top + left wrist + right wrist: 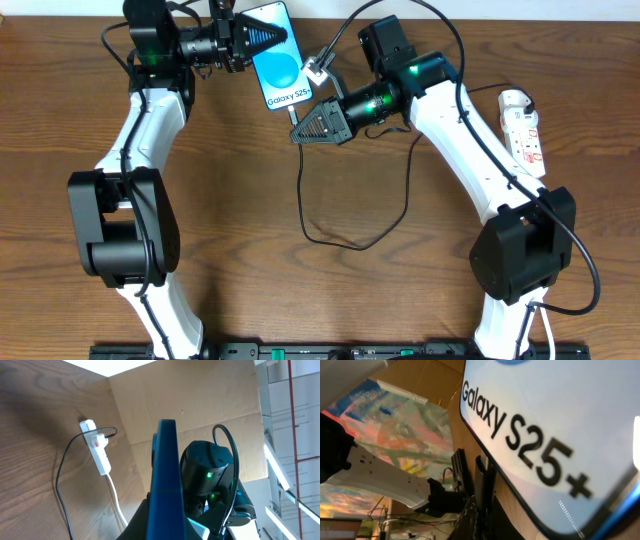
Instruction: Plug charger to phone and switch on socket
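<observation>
The phone [277,62] has a bright blue screen with "Galaxy S25+" text and is held near the table's back edge. My left gripper [258,38] is shut on its upper left side. In the left wrist view the phone shows edge-on as a blue slab [167,475] between the fingers [167,527]. My right gripper [300,130] is shut on the end of the thin black charger cable [303,200], just below the phone's lower right corner. The right half of the right wrist view is filled by the screen [555,420], with the closed fingers [485,507] beside it. The white socket [523,128] lies far right.
The charger cable loops across the middle of the table [360,242] and back up toward the right arm. In the left wrist view the socket [97,447] has a black lead plugged in and a white cord trailing off. Cardboard walls stand behind the table.
</observation>
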Motion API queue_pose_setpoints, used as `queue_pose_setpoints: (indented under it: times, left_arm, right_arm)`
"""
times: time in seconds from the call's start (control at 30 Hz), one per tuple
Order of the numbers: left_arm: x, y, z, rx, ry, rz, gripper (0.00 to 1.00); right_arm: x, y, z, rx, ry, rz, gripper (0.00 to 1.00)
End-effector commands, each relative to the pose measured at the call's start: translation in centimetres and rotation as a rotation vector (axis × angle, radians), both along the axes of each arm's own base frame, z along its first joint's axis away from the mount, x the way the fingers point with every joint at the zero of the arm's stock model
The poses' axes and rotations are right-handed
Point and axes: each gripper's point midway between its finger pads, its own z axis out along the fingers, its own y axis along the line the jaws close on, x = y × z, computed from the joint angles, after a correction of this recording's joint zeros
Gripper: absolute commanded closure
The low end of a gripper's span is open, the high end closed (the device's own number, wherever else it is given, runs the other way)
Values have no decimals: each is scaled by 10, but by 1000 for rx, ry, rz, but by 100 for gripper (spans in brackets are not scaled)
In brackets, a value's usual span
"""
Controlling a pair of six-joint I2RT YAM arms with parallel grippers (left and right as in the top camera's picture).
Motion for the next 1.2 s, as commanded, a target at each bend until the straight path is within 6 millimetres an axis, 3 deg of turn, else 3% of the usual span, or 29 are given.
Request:
queue_pose_setpoints:
  times: [0.0, 1.17]
  left_arm:
    - [-8, -2, 14, 7, -71, -26, 93]
    - [-7, -2, 14, 7, -71, -22, 92]
  right_arm:
    - [-2, -2, 10, 20, 20, -8, 99]
    - [5, -2, 12, 17, 66, -46, 99]
